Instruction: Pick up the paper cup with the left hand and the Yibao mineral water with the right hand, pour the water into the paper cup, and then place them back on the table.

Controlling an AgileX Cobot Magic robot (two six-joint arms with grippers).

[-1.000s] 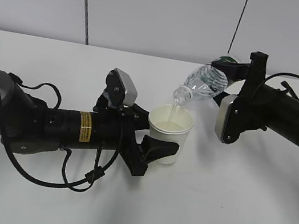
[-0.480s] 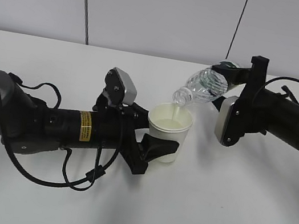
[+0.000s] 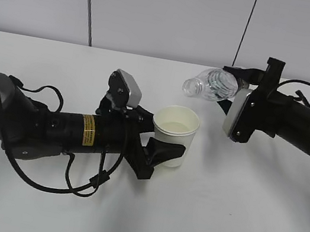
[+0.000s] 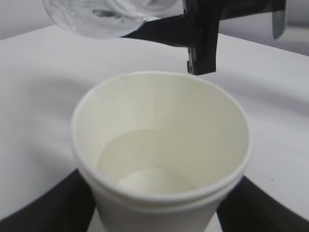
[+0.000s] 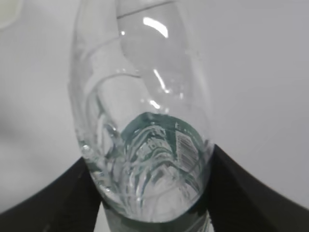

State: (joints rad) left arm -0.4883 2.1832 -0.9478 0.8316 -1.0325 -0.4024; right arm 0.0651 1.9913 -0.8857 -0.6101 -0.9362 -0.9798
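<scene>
The paper cup (image 3: 174, 132) stands upright, low by the table (image 3: 233, 220), with my left gripper (image 3: 163, 152) shut on its lower wall. Pale water (image 4: 149, 180) fills its lower part. In the left wrist view the cup (image 4: 193, 121) sits between two black fingers (image 4: 48, 208). The Yibao mineral water (image 3: 212, 83) hangs nearly level above and right of the cup, its open mouth pointing left, with no stream leaving it. My right gripper (image 3: 240, 80) is shut on its green-labelled end. In the right wrist view the bottle (image 5: 145, 145) fills the space between the fingers (image 5: 251, 198).
The left arm's loose black cables (image 3: 79, 185) loop onto the table in front of it. Grey wall panels (image 3: 161, 15) rise behind the table's far edge. White tabletop stretches in front and to the right.
The bottle has tipped back from mouth-down to nearly level and risen slightly. The stream into the cup has stopped. The left arm and cup have not moved.
</scene>
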